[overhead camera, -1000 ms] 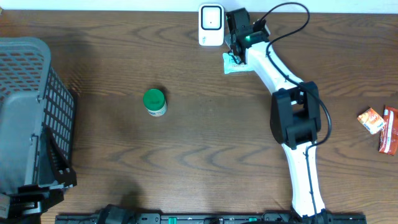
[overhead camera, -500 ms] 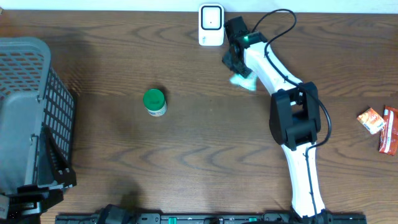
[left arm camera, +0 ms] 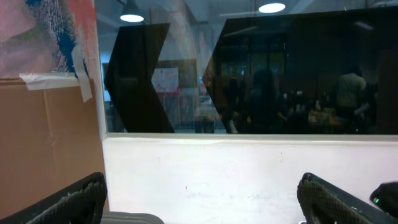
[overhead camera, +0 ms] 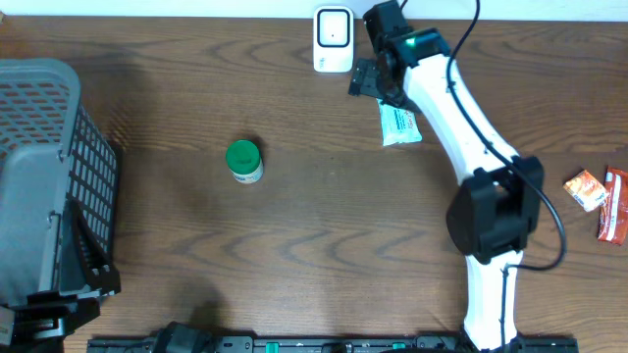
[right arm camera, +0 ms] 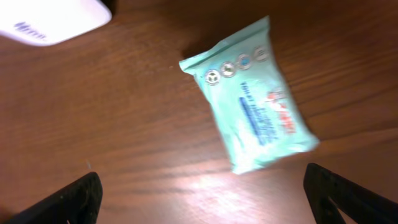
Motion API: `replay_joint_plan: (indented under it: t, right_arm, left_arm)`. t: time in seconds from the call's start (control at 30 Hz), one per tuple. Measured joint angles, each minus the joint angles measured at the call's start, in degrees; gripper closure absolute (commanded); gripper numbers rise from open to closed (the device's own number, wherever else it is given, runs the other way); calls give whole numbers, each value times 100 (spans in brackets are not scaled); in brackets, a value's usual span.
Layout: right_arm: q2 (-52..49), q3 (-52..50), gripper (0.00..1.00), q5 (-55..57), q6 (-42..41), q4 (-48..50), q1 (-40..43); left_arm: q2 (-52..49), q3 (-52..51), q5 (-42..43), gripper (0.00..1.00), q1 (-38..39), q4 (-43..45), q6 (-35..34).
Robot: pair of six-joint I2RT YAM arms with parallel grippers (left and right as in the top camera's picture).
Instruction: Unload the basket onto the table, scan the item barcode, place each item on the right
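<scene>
Right gripper stands open above the table; packet lies flat at centre-right; scanner sits upper left. Left gripper is open, holding nothing.

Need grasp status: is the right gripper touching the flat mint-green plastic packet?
Apart. Right wrist view: bare wood separates the mint-green packet from both fingers of the open right gripper.

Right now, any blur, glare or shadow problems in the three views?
Right wrist: the mint-green plastic packet is fairly clear but its print unreadable, with a pale sheen on the brown wooden table below it. Overhead: sharp and evenly lit, packet crisp. Left wrist: dark window with bright ceiling lamps showing in it; its black fingers are soft at the bottom corners.
</scene>
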State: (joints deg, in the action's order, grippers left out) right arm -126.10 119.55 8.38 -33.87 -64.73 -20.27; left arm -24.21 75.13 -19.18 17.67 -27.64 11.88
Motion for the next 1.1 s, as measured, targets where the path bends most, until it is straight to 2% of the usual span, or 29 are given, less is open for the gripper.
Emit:
replay_joint_plan:
  t: [0.13, 0.3, 0.47, 0.9, 1.0, 1.1]
  right_arm:
    - [144, -68, 1, 328, 992, -83, 7]
    - [136, -942, 1, 470, 1694, 529, 57]
    - [131, -1878, 1, 505, 2035, 1515, 116]
    - [125, -3108, 1, 511, 2531, 3320, 197]
    - [136, -3259, 3, 501, 2533, 3713, 284]
    - [199, -3480, 12, 466, 2533, 4028, 372]
  left_arm:
    - [0, -2, 0, 2, 0, 76, 0]
    - [0, -2, 0, 2, 0, 238, 2]
    - [0, -4, 0, 2, 0, 315, 2]
    - [0, -4, 0, 2, 0, 363, 2]
    - [0, -4, 0, 2, 0, 365, 2]
    - [0, -4, 0, 2, 0, 363, 2]
